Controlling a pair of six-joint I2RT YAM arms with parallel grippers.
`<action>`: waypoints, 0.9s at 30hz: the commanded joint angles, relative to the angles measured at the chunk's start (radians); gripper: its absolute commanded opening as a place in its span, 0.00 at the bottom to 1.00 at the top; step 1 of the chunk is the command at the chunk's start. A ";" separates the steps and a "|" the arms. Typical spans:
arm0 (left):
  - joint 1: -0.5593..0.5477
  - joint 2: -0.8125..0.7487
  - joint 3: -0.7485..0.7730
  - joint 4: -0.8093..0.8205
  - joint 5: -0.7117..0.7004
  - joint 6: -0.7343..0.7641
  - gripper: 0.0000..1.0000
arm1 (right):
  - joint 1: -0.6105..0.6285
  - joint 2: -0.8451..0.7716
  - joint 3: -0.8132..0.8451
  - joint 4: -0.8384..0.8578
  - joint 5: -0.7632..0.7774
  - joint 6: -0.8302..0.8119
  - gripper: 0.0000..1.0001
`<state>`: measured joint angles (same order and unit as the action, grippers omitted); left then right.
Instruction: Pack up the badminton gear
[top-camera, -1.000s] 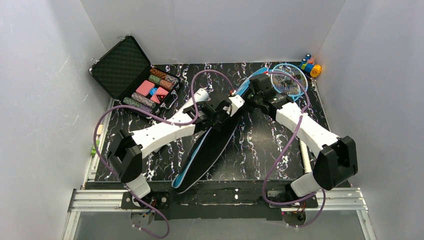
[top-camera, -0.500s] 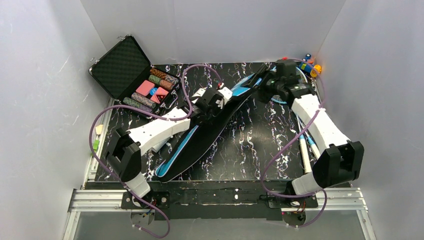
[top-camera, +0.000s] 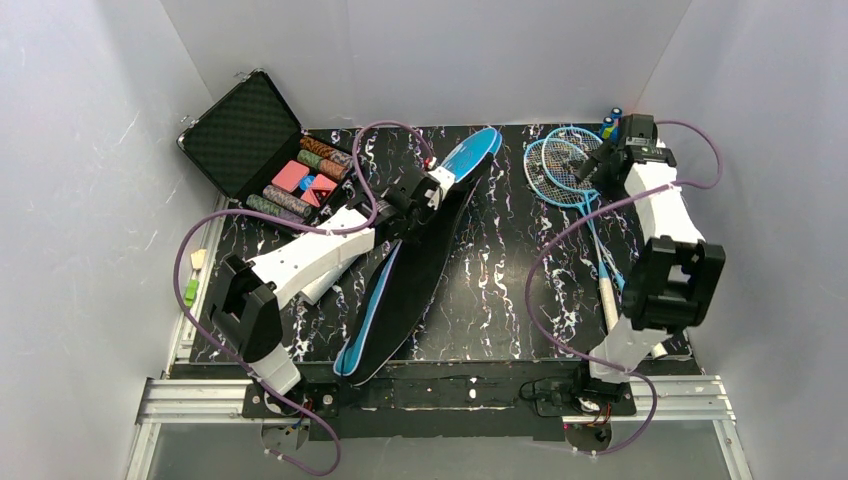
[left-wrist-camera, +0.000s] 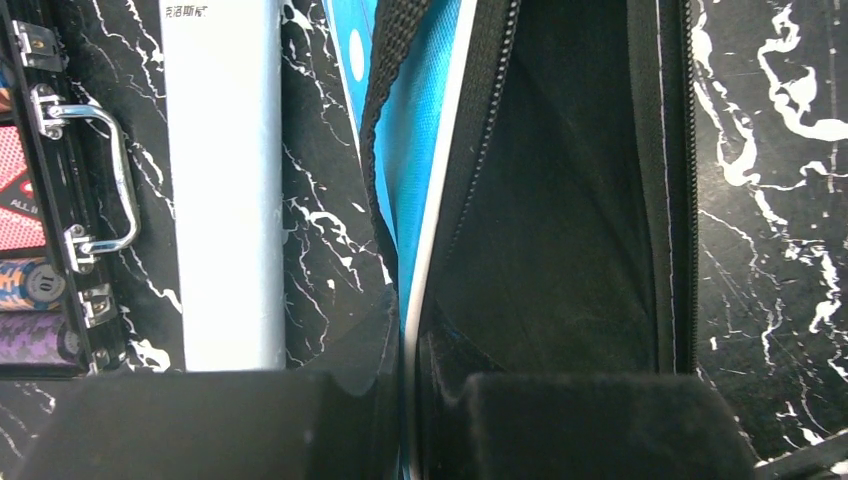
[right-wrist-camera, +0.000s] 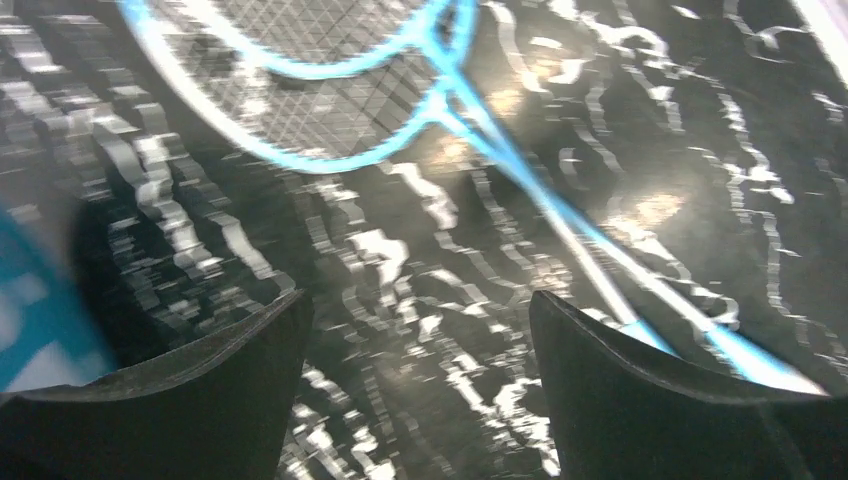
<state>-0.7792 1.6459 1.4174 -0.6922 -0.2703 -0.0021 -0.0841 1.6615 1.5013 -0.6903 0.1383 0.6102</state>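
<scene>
The long blue and black bag (top-camera: 415, 270) lies diagonally across the middle of the table, its opening showing a black inside (left-wrist-camera: 560, 200). My left gripper (top-camera: 425, 190) (left-wrist-camera: 410, 340) is shut on the bag's white-piped edge near its middle. The black strap (left-wrist-camera: 395, 60) runs beside that edge. A white tube (left-wrist-camera: 225, 180) lies left of the bag, mostly under my left arm in the top view. Two blue-framed rackets (top-camera: 555, 165) (right-wrist-camera: 330, 100) lie at the back right, handles toward the near edge. My right gripper (top-camera: 603, 160) (right-wrist-camera: 418, 300) hovers open over them, holding nothing.
An open black case of coloured chips (top-camera: 290, 170) stands at the back left, its handle (left-wrist-camera: 100, 180) close to the tube. A small orange-and-blue toy (top-camera: 611, 122) sits in the back right corner behind my right gripper. White walls close in three sides.
My right gripper opened, let go of the bag's far end and swung right to the rackets. My left gripper, still shut on the bag, shifted back and left, swinging the bag.
</scene>
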 joint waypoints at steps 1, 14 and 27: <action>0.025 -0.040 0.055 -0.013 0.070 -0.041 0.00 | -0.048 0.090 0.013 -0.089 0.129 -0.120 0.88; 0.101 -0.045 0.119 -0.070 0.168 -0.059 0.00 | -0.094 0.203 -0.035 -0.020 0.079 -0.203 0.68; 0.122 -0.039 0.121 -0.073 0.164 -0.064 0.00 | -0.089 0.171 -0.156 0.016 0.017 -0.153 0.45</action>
<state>-0.6689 1.6459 1.4899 -0.7795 -0.1154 -0.0544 -0.1745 1.8858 1.3632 -0.6899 0.1665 0.4408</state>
